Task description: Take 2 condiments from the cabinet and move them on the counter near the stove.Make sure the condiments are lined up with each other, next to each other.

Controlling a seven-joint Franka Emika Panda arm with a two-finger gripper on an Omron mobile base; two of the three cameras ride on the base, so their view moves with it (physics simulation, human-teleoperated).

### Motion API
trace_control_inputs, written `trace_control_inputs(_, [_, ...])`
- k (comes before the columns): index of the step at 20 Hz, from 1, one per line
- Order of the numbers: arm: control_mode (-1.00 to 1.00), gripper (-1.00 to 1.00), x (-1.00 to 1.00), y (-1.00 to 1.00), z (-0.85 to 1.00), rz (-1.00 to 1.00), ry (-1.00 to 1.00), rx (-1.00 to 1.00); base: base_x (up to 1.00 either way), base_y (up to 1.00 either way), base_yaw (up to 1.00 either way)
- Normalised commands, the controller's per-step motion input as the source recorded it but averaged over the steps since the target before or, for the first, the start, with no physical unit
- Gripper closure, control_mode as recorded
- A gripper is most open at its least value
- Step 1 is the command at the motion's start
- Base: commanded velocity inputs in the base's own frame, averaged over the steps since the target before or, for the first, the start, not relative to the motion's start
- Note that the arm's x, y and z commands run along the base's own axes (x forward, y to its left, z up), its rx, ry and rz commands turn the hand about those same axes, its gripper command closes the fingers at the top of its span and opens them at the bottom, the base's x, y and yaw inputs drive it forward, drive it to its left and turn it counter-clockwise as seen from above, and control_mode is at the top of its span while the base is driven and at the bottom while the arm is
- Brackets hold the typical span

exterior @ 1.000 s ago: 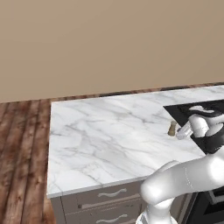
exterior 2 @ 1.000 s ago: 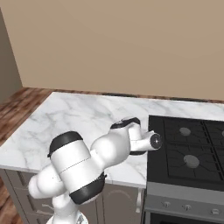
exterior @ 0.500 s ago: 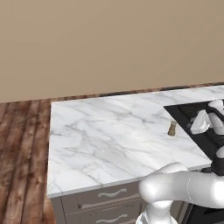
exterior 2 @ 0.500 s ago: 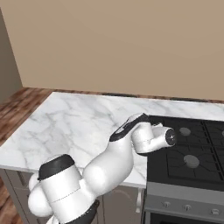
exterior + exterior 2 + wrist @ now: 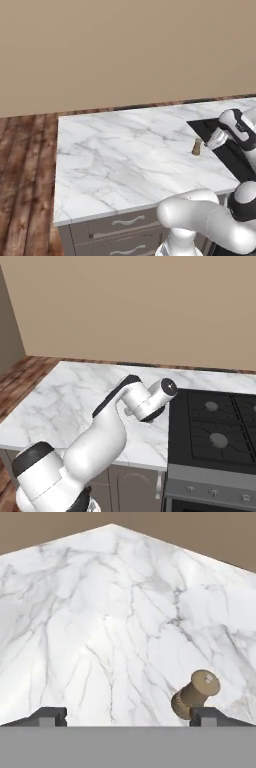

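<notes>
- The counter (image 5: pixel 115 155) is a broad white marble slab crossed by grey veins. It reaches from a wooden floor (image 5: pixel 22 165) on one side to the cooktop on the other. In the hand view its veined top (image 5: pixel 110 622) runs off to a far corner.
- Under the slab sit grey drawers (image 5: pixel 112 230) with curved silver handles.
- The stove (image 5: pixel 215 431) is a flat black cooktop with round burners, set flush against the counter's edge. Its dark oven front with knobs hangs below.
- A plain tan wall (image 5: pixel 125 50) rises behind the counter.
- The white arm bends over the counter's stove end, its wrist hanging above the seam between marble and cooktop.
- The gripper (image 5: pixel 130 714) hovers over the marble. Its two dark finger tips (image 5: pixel 47 716) stand wide apart with nothing between them.
- The shaker (image 5: pixel 197 147) is small, tan and wooden-looking, with a wider rounded body, a narrowed neck and a flat round cap. It stands upright on the marble near the stove's edge, apart from the cooktop. In the hand view the shaker (image 5: pixel 196 694) sits just beside the right finger tip; whether they touch cannot be told.
</notes>
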Motion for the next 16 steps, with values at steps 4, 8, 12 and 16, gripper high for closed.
trace_control_inputs(4, [-1.00,-1.00,0.00,0.78,0.36,-0.09,0.02,-0.04,0.00,0.00,0.00])
trace_control_inputs(8, [-1.00,-1.00,0.00,0.60,0.70,-0.04,0.00,-0.03,0.00,0.00,0.00])
trace_control_inputs(12, [-1.00,-1.00,0.00,0.82,0.44,-0.05,0.08,-0.05,0.00,0.00,0.00])
trace_control_inputs(16, [-1.00,-1.00,0.00,0.84,0.27,-0.05,0.19,-0.06,0.00,0.00,0.00])
